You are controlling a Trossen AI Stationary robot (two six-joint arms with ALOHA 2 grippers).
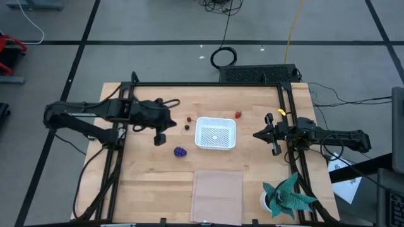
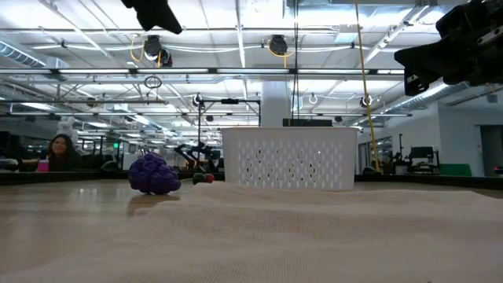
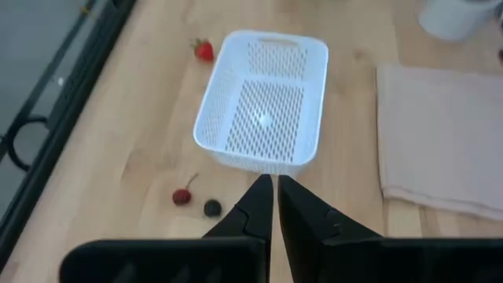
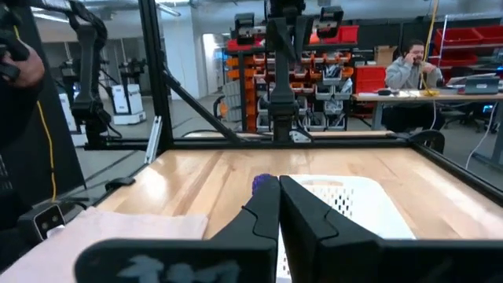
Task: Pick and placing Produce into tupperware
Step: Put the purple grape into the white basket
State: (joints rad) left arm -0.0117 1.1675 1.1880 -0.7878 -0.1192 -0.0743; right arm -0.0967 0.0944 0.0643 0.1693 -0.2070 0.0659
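Observation:
The white mesh tupperware (image 1: 215, 133) (image 3: 263, 102) stands on its bottom mid-table with nothing in it. The purple bunch (image 1: 180, 152) (image 2: 154, 174) lies on the wood near its near-left corner. A red berry (image 3: 182, 196) and a dark berry (image 3: 212, 207) lie to its left, and the strawberry (image 1: 238, 115) (image 3: 204, 51) lies at its far-right corner. My left gripper (image 1: 173, 122) (image 3: 274, 185) hovers shut above the table, left of the tupperware and pointing at it. My right gripper (image 1: 255, 134) (image 4: 278, 185) hovers shut to the right of the tupperware.
A flat pale sheet (image 1: 217, 194) lies near the table's near edge, in front of the tupperware. A teal paper plant (image 1: 287, 197) in a white cup stands at the near-right corner. A dark metal frame (image 1: 208, 84) runs along the table's far, left and right sides.

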